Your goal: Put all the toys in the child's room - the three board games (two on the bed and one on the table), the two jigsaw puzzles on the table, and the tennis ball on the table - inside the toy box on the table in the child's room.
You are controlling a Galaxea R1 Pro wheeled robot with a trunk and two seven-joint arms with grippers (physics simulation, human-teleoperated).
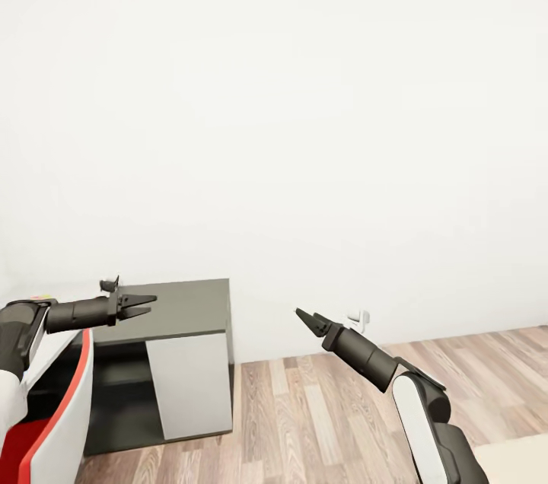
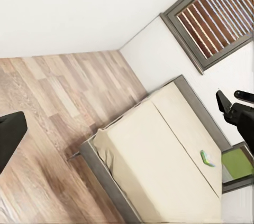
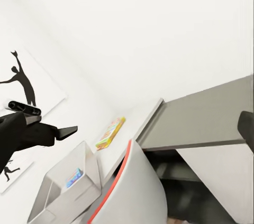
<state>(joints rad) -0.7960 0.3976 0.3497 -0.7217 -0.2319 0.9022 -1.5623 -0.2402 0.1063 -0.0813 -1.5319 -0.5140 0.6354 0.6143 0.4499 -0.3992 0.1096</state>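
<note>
My left gripper (image 1: 148, 304) hovers open and empty over the dark grey side unit (image 1: 183, 309) of the table. My right gripper (image 1: 303, 314) is out over the wood floor, its fingers apart, holding nothing. In the right wrist view the pale table top (image 3: 138, 121) carries a yellow board game (image 3: 111, 132), and a grey-white toy box (image 3: 63, 195) has something blue inside. The left gripper (image 3: 74, 128) hangs above them. In the left wrist view the beige bed (image 2: 159, 166) holds a small pale board game with a green edge (image 2: 207, 158), and the right gripper (image 2: 219, 97) shows too.
A white chair with a red edge (image 1: 53, 423) stands at the desk by my left arm. A plain white wall (image 1: 304, 126) is straight ahead. A grey-framed window with slats (image 2: 211, 18) is beyond the bed. A corner of the bed (image 1: 517, 461) is at lower right.
</note>
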